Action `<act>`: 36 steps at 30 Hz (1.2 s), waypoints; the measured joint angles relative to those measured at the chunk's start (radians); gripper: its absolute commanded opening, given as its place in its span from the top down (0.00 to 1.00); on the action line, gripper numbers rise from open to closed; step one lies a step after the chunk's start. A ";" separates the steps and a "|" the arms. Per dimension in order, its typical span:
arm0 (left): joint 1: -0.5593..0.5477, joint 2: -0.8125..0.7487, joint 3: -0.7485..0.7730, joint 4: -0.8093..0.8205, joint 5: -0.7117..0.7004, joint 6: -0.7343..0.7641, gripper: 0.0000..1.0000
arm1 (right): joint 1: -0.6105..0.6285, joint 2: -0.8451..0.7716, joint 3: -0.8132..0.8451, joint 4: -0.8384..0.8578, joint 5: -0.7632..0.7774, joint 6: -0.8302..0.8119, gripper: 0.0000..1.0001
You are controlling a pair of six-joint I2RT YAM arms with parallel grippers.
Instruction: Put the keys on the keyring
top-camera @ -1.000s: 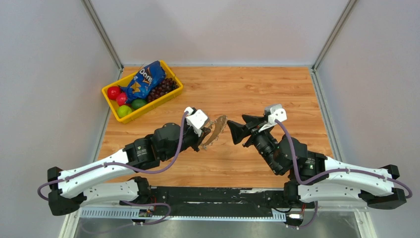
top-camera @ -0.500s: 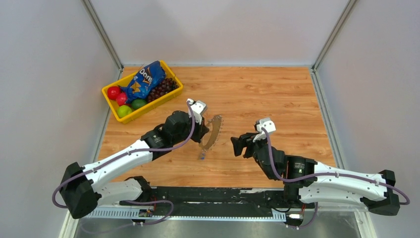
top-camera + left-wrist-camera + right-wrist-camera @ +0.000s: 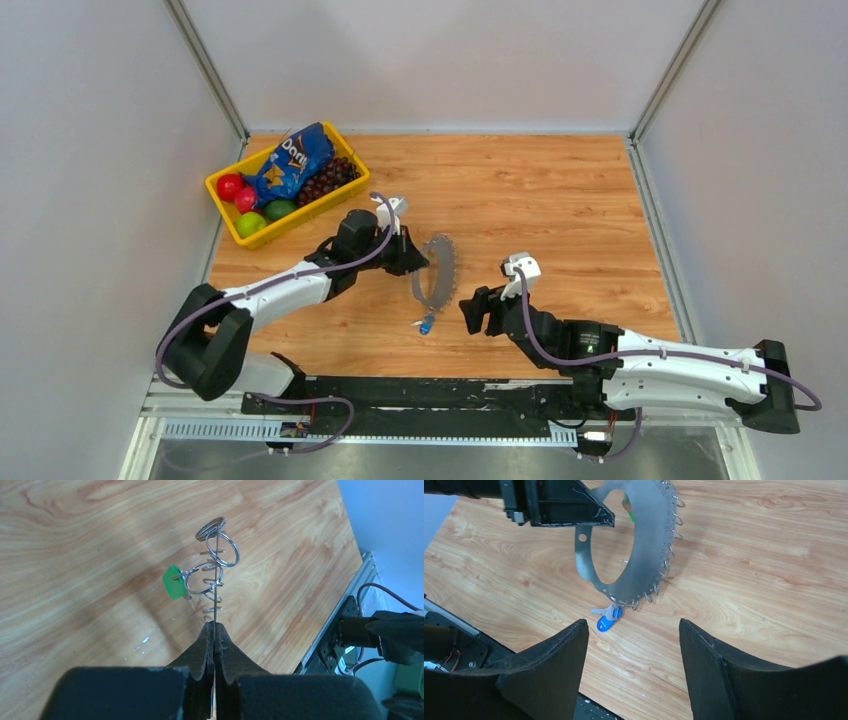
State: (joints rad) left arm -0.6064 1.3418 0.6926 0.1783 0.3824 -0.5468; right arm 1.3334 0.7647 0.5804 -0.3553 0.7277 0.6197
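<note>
My left gripper (image 3: 418, 263) is shut on the rim of the keyring (image 3: 438, 272), a large thin silver hoop fringed with small rings, held upright with its lower end near the table. The left wrist view shows the hoop edge-on (image 3: 216, 580) between the closed fingers (image 3: 214, 626), with a green tag (image 3: 172, 583) hanging from one small ring. A silver key with a blue tag (image 3: 607, 619) lies on the wood at the hoop's lower end (image 3: 644, 545); I cannot tell whether it is attached. It also shows in the top view (image 3: 426, 324). My right gripper (image 3: 633, 622) is open and empty, just short of it (image 3: 478, 308).
A yellow basket (image 3: 222, 200) at the back left holds a blue chip bag (image 3: 291, 160), grapes and round fruit. Grey walls stand on three sides. A black rail (image 3: 420, 395) runs along the near edge.
The right gripper has moved almost straight down and is still beside the hoop. The left arm has stretched out and lowered the hoop. The blue-tagged key now lies on the table.
</note>
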 measured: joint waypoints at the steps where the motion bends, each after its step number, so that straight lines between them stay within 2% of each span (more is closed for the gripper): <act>1: 0.006 0.025 0.000 0.010 0.009 -0.014 1.00 | 0.000 -0.001 -0.002 0.001 -0.004 0.006 0.30; 8: 0.037 0.160 0.007 0.044 0.032 -0.088 0.90 | -0.002 -0.003 -0.027 -0.001 -0.013 0.034 0.29; 10: 0.048 0.190 0.007 0.052 0.039 -0.104 0.83 | -0.002 -0.004 -0.035 0.000 -0.014 0.041 0.29; 12: 0.060 0.214 0.007 0.054 0.040 -0.113 0.70 | -0.002 -0.005 -0.042 0.000 -0.015 0.046 0.29; 16: 0.068 0.259 0.006 0.049 0.035 -0.116 0.56 | -0.002 -0.007 -0.045 -0.002 -0.015 0.058 0.27; 19: 0.068 0.265 0.006 0.046 0.035 -0.110 0.51 | -0.002 -0.007 -0.045 -0.002 -0.015 0.063 0.16; 21: 0.068 0.263 0.006 0.046 0.035 -0.102 0.41 | -0.004 -0.007 -0.045 -0.002 -0.015 0.067 0.08; 22: 0.068 0.260 0.006 0.041 0.035 -0.098 0.29 | -0.006 -0.007 -0.045 -0.003 -0.016 0.068 0.05; 23: 0.068 0.255 0.006 0.034 0.034 -0.091 0.25 | -0.008 -0.007 -0.045 -0.003 -0.016 0.070 0.02; 25: 0.068 0.236 0.009 0.006 0.027 -0.073 0.15 | -0.011 -0.006 -0.045 -0.003 -0.015 0.071 0.00; 26: 0.068 0.222 0.014 -0.014 0.019 -0.064 0.04 | -0.014 -0.005 -0.045 -0.003 -0.015 0.071 0.00; 28: 0.068 0.194 0.030 -0.051 0.002 -0.045 0.01 | -0.016 -0.002 -0.045 -0.003 -0.016 0.070 0.00; 36: 0.068 -0.036 0.114 -0.237 -0.118 0.048 0.00 | -0.033 0.027 -0.027 -0.006 -0.023 0.059 0.00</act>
State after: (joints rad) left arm -0.5388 1.3060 0.8062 -0.0582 0.2642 -0.4984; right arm 1.3003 0.7918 0.5537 -0.3618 0.7048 0.6788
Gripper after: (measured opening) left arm 0.995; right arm 0.997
